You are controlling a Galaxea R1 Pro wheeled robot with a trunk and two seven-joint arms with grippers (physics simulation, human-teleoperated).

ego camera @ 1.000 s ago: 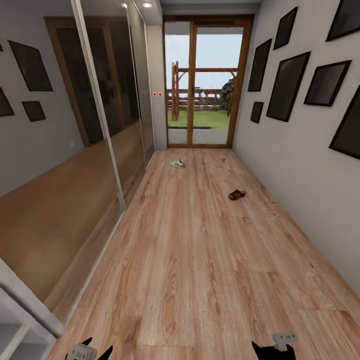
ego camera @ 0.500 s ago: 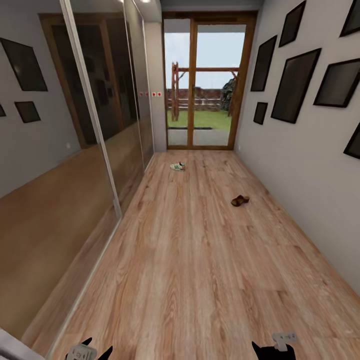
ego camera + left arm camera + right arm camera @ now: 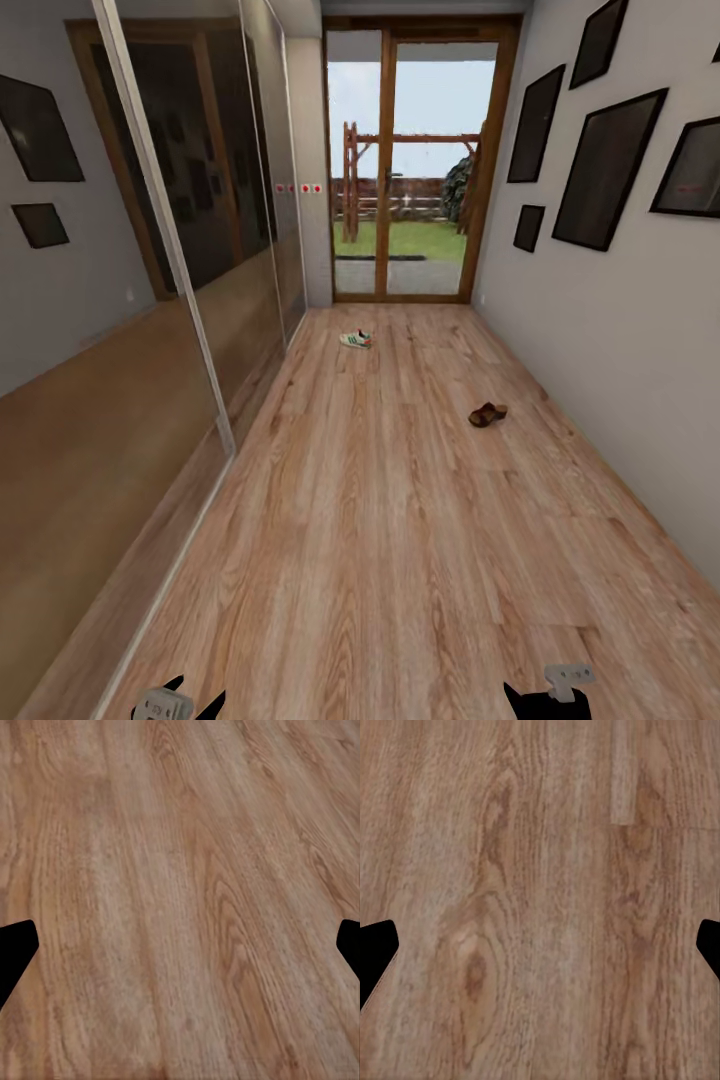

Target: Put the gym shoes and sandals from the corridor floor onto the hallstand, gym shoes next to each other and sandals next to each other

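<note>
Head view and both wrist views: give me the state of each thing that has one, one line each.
White lace-up gym shoe with green stripes: lying on the floor near the glass door, untouched.
Brown leather sandal: lying on the floor, toward the right wall, untouched.
Wood-framed glass door: shut.
Left gripper: open, empty, over bare wood-grain plank floor.
Right gripper: open, empty, over bare floor.

Light brown wood-grain corridor floor (image 3: 540,870) is seen from above, with the two black fingertips (image 3: 375,952) of the right gripper (image 3: 540,952) spread wide apart, nothing between them.
</note>
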